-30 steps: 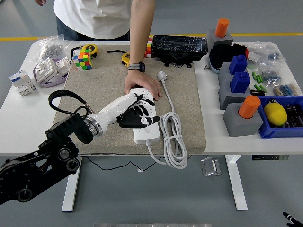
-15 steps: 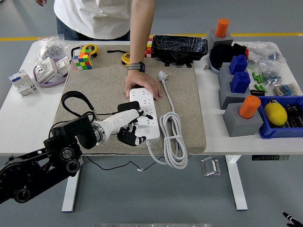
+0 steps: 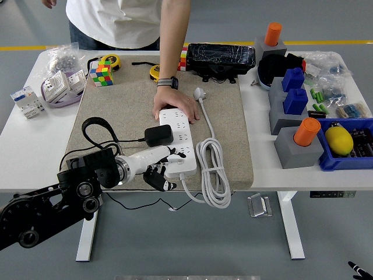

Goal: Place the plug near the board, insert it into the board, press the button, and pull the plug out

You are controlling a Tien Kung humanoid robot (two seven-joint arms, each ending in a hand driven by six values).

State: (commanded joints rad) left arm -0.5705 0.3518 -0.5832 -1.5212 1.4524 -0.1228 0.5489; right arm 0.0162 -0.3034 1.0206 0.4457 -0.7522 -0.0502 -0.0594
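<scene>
A white power strip [image 3: 179,153] lies on the beige mat [image 3: 116,105]. A black plug [image 3: 158,135] sits at the strip's left edge, its black cable [image 3: 93,125] looping off to the left; I cannot tell whether it is seated in a socket. My left hand [image 3: 158,171] is at the strip's near-left corner, just below the plug and off it, with its fingers relaxed and holding nothing. A person's hand [image 3: 175,104] presses on the strip's far end. Only a black tip of my right arm [image 3: 356,269] shows, at the bottom right corner.
The strip's own white cable [image 3: 213,170] lies coiled to its right, with its white plug [image 3: 200,92] beyond. Grey blocks with blue and orange pegs [image 3: 297,140] and a blue bin [image 3: 349,146] stand at the right. A colour cube [image 3: 100,74] and switches [image 3: 58,87] lie at the far left.
My left hand has drawn back from over the strip toward the near edge and let go of the black plug, which stays at the strip's left edge. The person's hand has not moved.
</scene>
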